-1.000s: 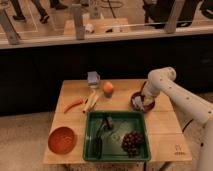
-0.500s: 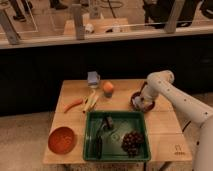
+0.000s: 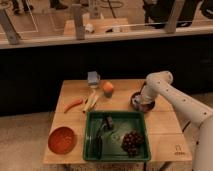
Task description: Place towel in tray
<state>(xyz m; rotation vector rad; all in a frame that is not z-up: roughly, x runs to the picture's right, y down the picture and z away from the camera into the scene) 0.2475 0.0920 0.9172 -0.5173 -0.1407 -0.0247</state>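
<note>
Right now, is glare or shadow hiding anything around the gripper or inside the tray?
Camera view: no glare on the table. The gripper hangs over the dark bowl at the right, where it looks shaded. The green tray is dim inside, but the dark grapes stand out.

**Odds and Ends on the Counter**

On the wooden counter (image 3: pixel 165 134), an orange bowl (image 3: pixel 62 140) sat at 8 o'clock. A carrot (image 3: pixel 73 104) lay at 10 o'clock, with a pale yellow stalk (image 3: pixel 91 101) just beside it. A blue-grey box (image 3: pixel 93 77) and an orange fruit (image 3: pixel 108 88) stood near 12 o'clock. A dark bowl (image 3: pixel 136 105) sat at 2 o'clock, under the tool (image 3: pixel 143 99). Dark grapes (image 3: pixel 132 141) lay at 5 o'clock.
</note>
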